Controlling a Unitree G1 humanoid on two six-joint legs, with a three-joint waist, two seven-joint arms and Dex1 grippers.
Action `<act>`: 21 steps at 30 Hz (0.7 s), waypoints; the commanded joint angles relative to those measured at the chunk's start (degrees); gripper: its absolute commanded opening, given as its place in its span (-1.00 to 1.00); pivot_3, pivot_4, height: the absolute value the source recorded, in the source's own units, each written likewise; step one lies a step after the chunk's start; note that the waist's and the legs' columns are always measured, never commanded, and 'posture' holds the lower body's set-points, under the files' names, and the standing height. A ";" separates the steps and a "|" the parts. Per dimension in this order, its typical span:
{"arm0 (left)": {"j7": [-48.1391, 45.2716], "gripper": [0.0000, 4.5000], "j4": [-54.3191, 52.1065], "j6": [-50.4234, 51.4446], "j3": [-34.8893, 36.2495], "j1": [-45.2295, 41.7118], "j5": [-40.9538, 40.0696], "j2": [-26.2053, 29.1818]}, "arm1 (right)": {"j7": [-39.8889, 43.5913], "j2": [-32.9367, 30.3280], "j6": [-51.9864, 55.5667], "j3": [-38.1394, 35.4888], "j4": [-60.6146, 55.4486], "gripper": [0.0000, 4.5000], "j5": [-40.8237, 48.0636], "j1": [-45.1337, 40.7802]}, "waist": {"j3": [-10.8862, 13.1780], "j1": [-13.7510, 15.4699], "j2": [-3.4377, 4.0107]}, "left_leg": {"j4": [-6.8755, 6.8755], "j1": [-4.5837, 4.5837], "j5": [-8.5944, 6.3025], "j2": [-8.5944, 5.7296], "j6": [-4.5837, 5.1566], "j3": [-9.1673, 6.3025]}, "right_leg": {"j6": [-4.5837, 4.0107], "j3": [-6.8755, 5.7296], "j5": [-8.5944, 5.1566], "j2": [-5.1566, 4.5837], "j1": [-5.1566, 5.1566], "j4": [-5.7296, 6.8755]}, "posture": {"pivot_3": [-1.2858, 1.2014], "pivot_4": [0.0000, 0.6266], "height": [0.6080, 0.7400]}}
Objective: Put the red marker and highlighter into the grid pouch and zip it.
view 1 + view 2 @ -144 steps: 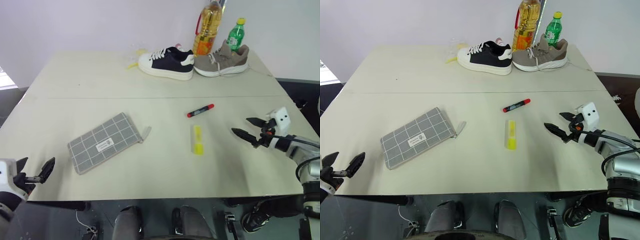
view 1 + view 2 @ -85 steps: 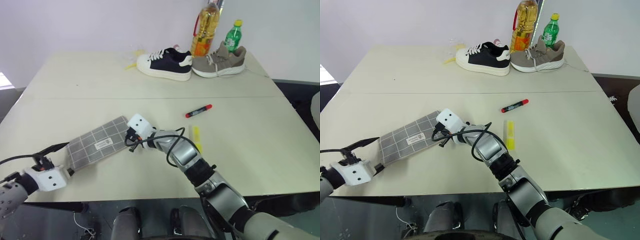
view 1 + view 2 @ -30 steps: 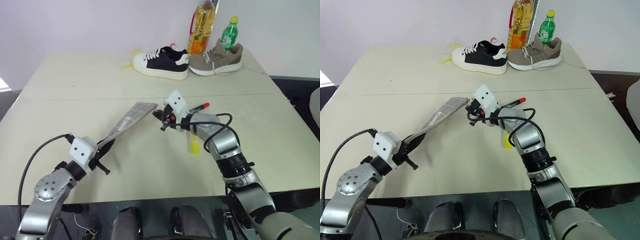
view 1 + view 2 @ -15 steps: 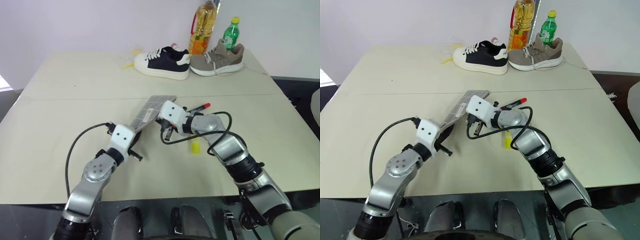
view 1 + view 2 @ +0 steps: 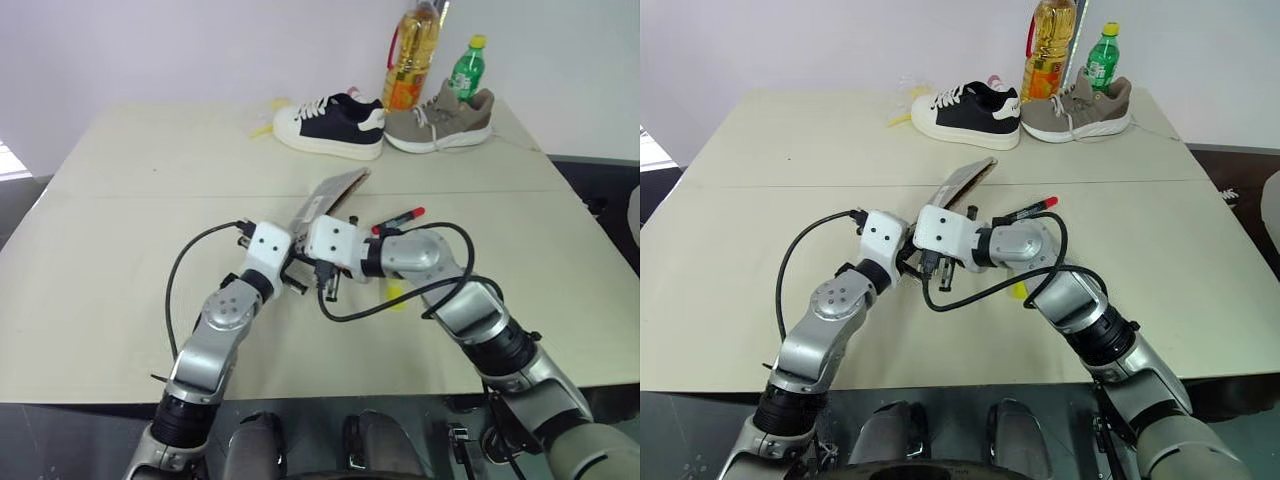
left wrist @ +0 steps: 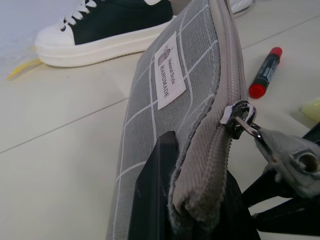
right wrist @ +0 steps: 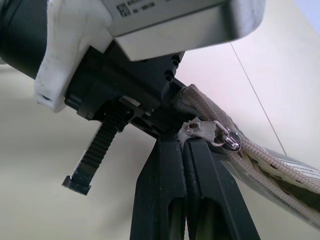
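Observation:
The grid pouch (image 5: 335,194) is lifted off the table and stands tilted on edge, its zipper side up and its white label (image 6: 169,70) facing out. My left gripper (image 6: 192,165) is shut on the pouch's near end. My right gripper (image 7: 183,143) is right beside it, shut on the zipper pull tab (image 7: 195,128) at that same end. The red marker (image 5: 400,220) lies on the table just past my right arm. The yellow highlighter (image 5: 393,293) is partly hidden under that arm.
A black-and-white shoe (image 5: 330,125) and a grey shoe (image 5: 440,122) stand at the table's far edge. Behind them are an oil bottle (image 5: 413,60) and a green bottle (image 5: 468,70). A black cable loops beneath my right arm.
The pouch lay flat at first and is now held up between both grippers. Over the last second my left arm swung right and my right hand drew back, so they meet mid-table.

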 commanded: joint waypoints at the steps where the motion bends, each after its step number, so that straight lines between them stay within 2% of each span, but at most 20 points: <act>1: 0.37 -1.00 -0.83 -1.24 0.15 -1.27 0.57 -0.55 | 2.38 0.01 -0.46 -0.36 -4.04 -0.86 2.67 -0.34 | 0.00 0.00 0.00 | 0.00 0.00 0.00 0.00 0.00 0.00 | 0.00 0.00 0.00 0.00 0.00 0.00 | 0.03 -0.52 0.47; 4: -0.11 -1.00 -1.38 -1.66 1.16 -0.76 0.31 0.33 | 4.08 -1.31 0.72 -3.79 -2.86 -0.38 5.20 -1.17 | 0.00 0.02 0.00 | 0.00 0.00 0.00 0.00 0.00 0.00 | 0.00 0.00 0.00 0.00 0.00 0.00 | 0.03 -0.52 0.47; 7: -2.01 -1.00 -1.95 -4.07 2.53 0.34 -0.15 2.78 | 7.17 -4.89 1.32 -7.75 -1.81 0.38 8.57 -1.14 | 0.00 0.14 -0.01 | 0.02 -0.01 0.00 0.00 0.00 -0.01 | 0.00 0.00 0.00 -0.01 0.02 -0.01 | 0.03 -0.52 0.47; 9: -3.41 -1.00 -1.99 -6.03 3.64 1.55 -0.07 5.10 | 6.43 -6.35 3.14 -10.82 1.06 0.80 9.59 -1.76 | 0.00 0.07 -0.01 | 0.03 0.00 0.00 0.00 0.00 -0.01 | 0.00 0.00 0.00 -0.02 0.03 -0.02 | 0.03 -0.52 0.47; 14: -4.90 -1.00 -2.12 -8.43 7.41 4.14 -0.78 8.99 | -1.26 -7.43 5.71 -15.33 12.89 0.80 6.73 -5.04 | 0.01 -0.34 0.00 | -0.02 0.05 0.00 0.02 0.00 0.01 | -0.02 0.00 0.00 0.00 0.00 0.01 | 0.03 -0.52 0.47; 21: -5.54 -1.00 -1.37 -9.35 8.94 5.27 -0.75 10.18 | -17.97 -0.62 18.04 -23.05 25.96 0.80 5.59 -11.81 | 0.02 -0.19 0.03 | -0.03 0.04 0.00 0.03 -0.01 0.07 | -0.02 0.00 0.00 0.00 -0.02 0.02 | 0.03 -0.52 0.47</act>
